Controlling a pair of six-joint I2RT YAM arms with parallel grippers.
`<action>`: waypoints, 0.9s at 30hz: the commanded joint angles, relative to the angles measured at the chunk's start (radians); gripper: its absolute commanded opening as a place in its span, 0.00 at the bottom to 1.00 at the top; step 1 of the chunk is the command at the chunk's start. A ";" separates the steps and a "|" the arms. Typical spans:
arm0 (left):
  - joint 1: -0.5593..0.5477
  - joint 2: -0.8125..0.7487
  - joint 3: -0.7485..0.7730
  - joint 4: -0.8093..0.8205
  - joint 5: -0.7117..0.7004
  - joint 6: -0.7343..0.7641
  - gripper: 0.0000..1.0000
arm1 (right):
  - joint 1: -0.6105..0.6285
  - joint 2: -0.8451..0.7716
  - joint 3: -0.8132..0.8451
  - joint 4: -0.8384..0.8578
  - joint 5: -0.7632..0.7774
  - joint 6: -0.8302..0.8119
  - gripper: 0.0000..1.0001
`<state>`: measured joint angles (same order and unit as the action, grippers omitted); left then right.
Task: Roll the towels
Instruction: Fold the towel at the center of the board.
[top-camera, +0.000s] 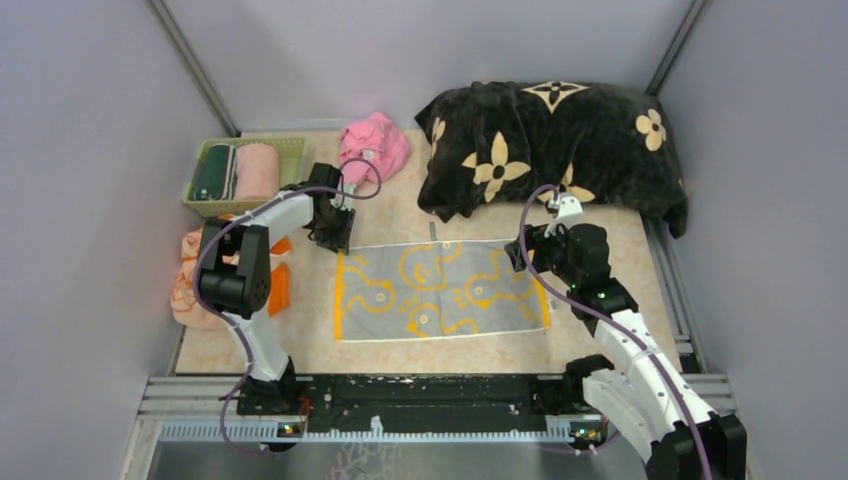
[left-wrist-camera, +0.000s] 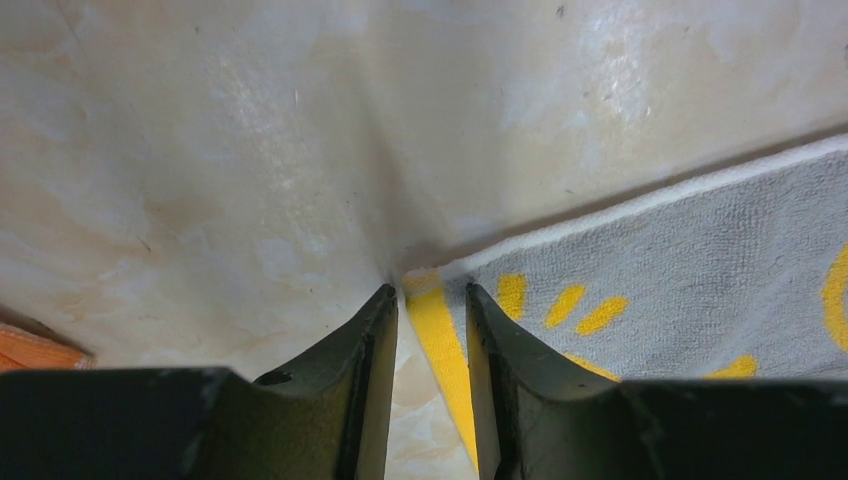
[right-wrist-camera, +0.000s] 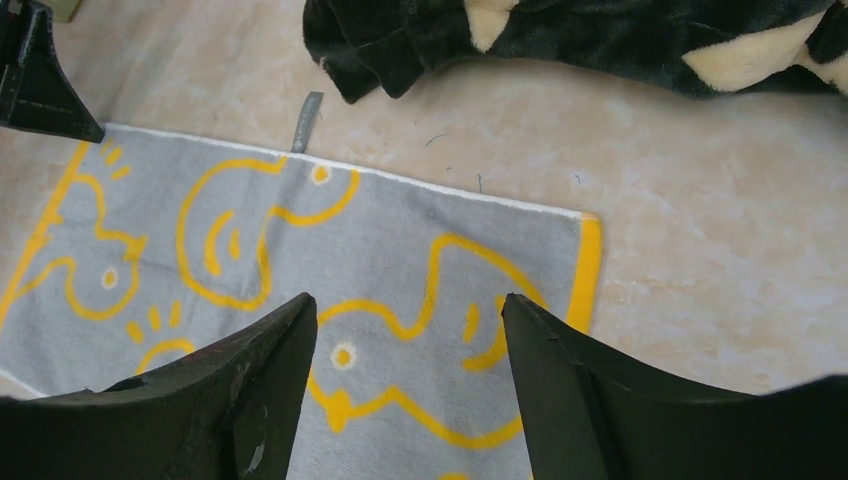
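- Grey terry towel with yellow duck outlines and yellow end bands (top-camera: 440, 290): lies spread flat, one layer, on the beige marbled tabletop (top-camera: 620, 300).
- Handling guess: light, limp and soft, with no stiffness. It will sag and fold when lifted and may drag on the table. Not fragile, and the terry should not slip from the pads.
- Best hold, as a judgement: pinch the two corners of the far long white edge so that edge turns over evenly for the roll.
- Left gripper (left-wrist-camera: 432, 292): jaws narrow with a slim gap. The towel's yellow corner band (left-wrist-camera: 440, 330) runs into that gap at the tips. The grey field lies beyond one finger, bare table beyond the other.
- The cloth there looks flat, not bunched, so it reads as not pinched yet.
- Right gripper (right-wrist-camera: 408, 305): jaws wide apart, holding nothing. The towel's other end lies under and between the fingers, with its yellow end band just outside one finger. Contact cannot be told.
- Peach towel with orange border (top-camera: 185, 285): crumpled, well apart from both jaws, out past the left arm.
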<state>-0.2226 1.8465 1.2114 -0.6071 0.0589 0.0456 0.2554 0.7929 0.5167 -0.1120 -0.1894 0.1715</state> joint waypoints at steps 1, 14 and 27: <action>0.005 0.047 0.025 -0.027 0.008 0.017 0.37 | 0.012 0.001 0.026 0.056 -0.015 -0.032 0.68; 0.004 0.123 0.035 -0.051 0.028 0.037 0.13 | 0.011 0.194 0.132 0.008 0.086 -0.156 0.71; 0.003 0.115 0.034 -0.055 -0.014 0.043 0.00 | -0.087 0.563 0.320 -0.046 0.107 -0.373 0.57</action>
<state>-0.2180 1.8965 1.2724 -0.6556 0.0582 0.0761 0.1764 1.2957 0.7692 -0.1654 -0.0898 -0.1146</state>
